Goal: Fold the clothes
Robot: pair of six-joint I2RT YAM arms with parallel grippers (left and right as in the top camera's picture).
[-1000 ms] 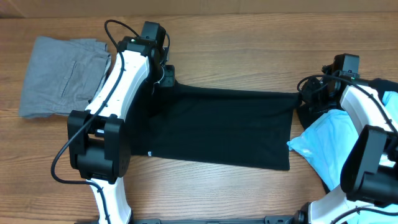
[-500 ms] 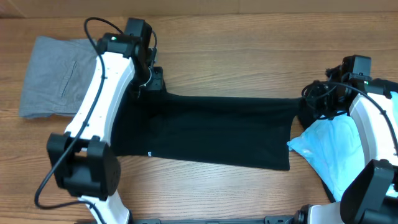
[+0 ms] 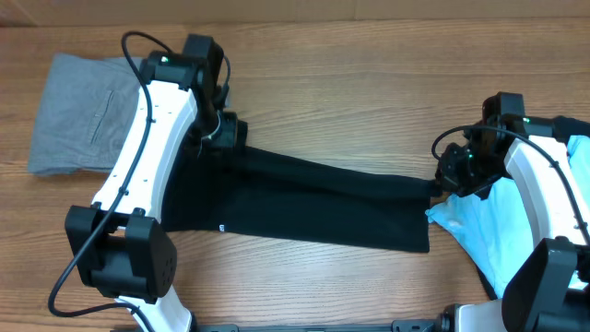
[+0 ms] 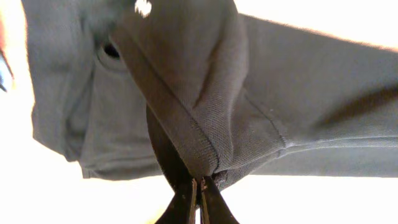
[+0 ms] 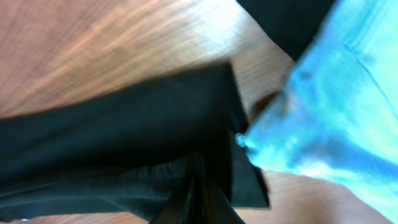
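While the left fingers point(image 4: 185, 198) pinch the black T-shirt point(image 3: 323, 207) at one end, the right fingers point(image 5: 186, 210) pinch the other.

Overhead view: even, diffuse light, sharp focus. Left wrist view: background behind the black T-shirt point(image 4: 298, 93) overexposed to white. Right wrist view: blurred throughout; desk point(image 5: 93, 50) grain smeared.

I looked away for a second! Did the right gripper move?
Yes. The right gripper came down the overhead picture, toward the tip of the light blue T-shirt, which stayed put, pulling the corner of the black T-shirt along.
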